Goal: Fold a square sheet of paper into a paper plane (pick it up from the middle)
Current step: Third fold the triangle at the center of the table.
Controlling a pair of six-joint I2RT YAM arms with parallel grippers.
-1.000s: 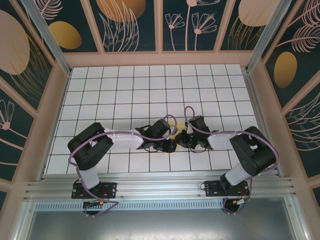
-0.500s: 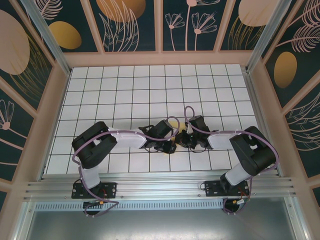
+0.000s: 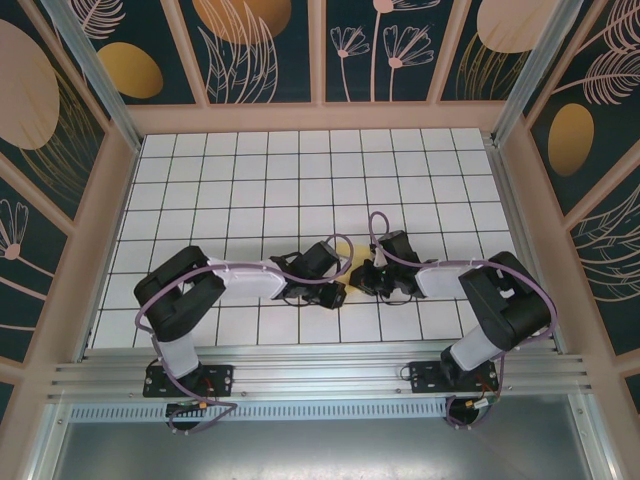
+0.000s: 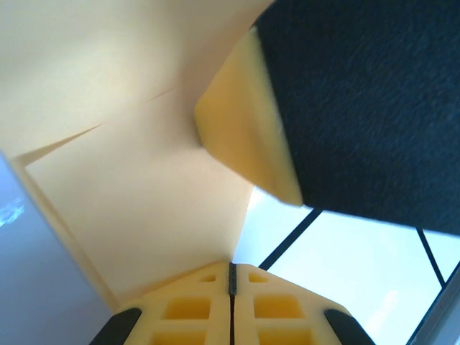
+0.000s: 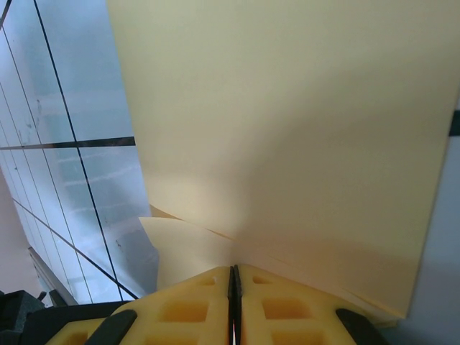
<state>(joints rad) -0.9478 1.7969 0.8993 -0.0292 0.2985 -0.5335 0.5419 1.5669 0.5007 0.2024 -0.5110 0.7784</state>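
**Two Grippers Work on One Yellow Paper**

The big white table [image 3: 300, 170] has thin black lines that cut it into squares. The left arm [image 3: 185, 290] and the right arm [image 3: 500, 295] both bend in toward the middle of the table, on the side near their bases. There they almost meet.

The yellow paper [image 5: 287, 129] is between the two arms. Seen from above, the black arm parts hide most of it, and just a bit of yellow peeks out between them. In the left wrist view the paper [image 4: 144, 201] has a fold line and a flap that lies over the rest. In the right wrist view it rises like a wide, smooth wall, with a smaller flap low down. I cannot tell if the paper touches the table.

The left gripper [image 4: 231, 272] has its two yellow fingers pressed tight together, with no paper showing between them. The right gripper [image 5: 234, 273] is open just a crack, with its tips at the paper.

In the left wrist view, one yellow pad [image 4: 244, 136] of the right gripper sits against the paper, with its black finger behind it.
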